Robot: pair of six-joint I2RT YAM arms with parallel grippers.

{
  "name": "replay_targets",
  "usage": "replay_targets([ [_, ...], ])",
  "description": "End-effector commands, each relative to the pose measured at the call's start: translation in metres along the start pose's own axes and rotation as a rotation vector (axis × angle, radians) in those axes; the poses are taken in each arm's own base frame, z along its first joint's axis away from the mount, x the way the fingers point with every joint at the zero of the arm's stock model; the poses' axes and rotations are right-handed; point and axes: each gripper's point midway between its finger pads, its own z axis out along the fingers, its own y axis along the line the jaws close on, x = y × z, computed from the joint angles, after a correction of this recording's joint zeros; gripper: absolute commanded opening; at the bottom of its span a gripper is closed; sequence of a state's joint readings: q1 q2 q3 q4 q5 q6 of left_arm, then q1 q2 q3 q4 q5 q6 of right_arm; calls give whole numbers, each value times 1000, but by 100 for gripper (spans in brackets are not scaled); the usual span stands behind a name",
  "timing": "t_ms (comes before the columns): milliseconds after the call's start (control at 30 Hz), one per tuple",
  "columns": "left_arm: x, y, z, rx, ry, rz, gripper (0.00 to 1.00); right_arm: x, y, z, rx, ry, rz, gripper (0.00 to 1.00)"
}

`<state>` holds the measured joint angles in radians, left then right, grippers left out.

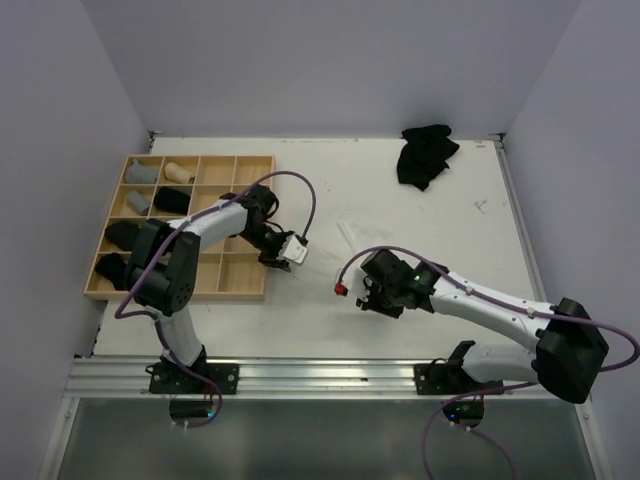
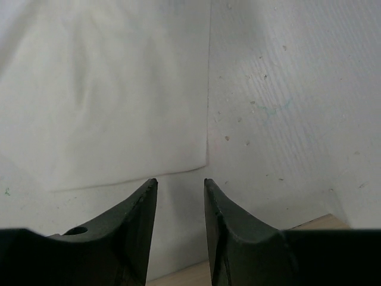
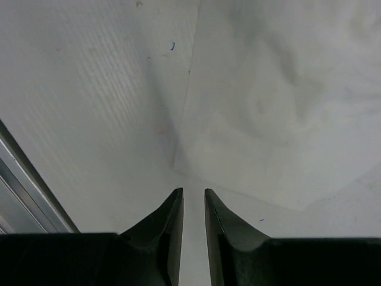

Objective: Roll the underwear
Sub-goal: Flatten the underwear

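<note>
A white underwear (image 1: 340,250) lies flat on the white table between my two grippers and is hard to make out from above. In the left wrist view it (image 2: 101,95) fills the upper left, its corner just ahead of the fingertips. In the right wrist view it (image 3: 280,107) fills the upper right. My left gripper (image 1: 296,250) (image 2: 180,182) is open and empty at the cloth's left edge. My right gripper (image 1: 366,297) (image 3: 193,192) is narrowly open and empty at its near edge. A black pile of underwear (image 1: 425,153) lies at the far right.
A wooden grid tray (image 1: 235,275) stands at the left, holding several rolled garments, among them a grey roll (image 1: 142,172), a beige roll (image 1: 180,172) and a black roll (image 1: 172,198). Its edge (image 2: 309,225) shows behind the left fingers. A metal rail (image 1: 320,375) runs along the near edge.
</note>
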<state>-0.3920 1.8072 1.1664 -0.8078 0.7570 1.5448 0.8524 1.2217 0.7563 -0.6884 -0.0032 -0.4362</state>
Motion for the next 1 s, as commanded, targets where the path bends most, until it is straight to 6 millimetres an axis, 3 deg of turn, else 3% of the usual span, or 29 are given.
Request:
replay_targets([
  [0,-13,4,0,14,-77,-17,41,-5,17,7,-47,-24,-105,26],
  [300,-11,7,2,35,-78,53,43,6,32,22,-76,52,-193,31],
  [833,-11,9,14,90,-61,190,44,26,16,41,12,144,-224,36],
  [900,-10,9,14,93,-57,193,44,24,18,47,2,146,-221,35],
  [967,-8,5,14,107,-52,202,43,23,22,53,-23,145,-212,24],
])
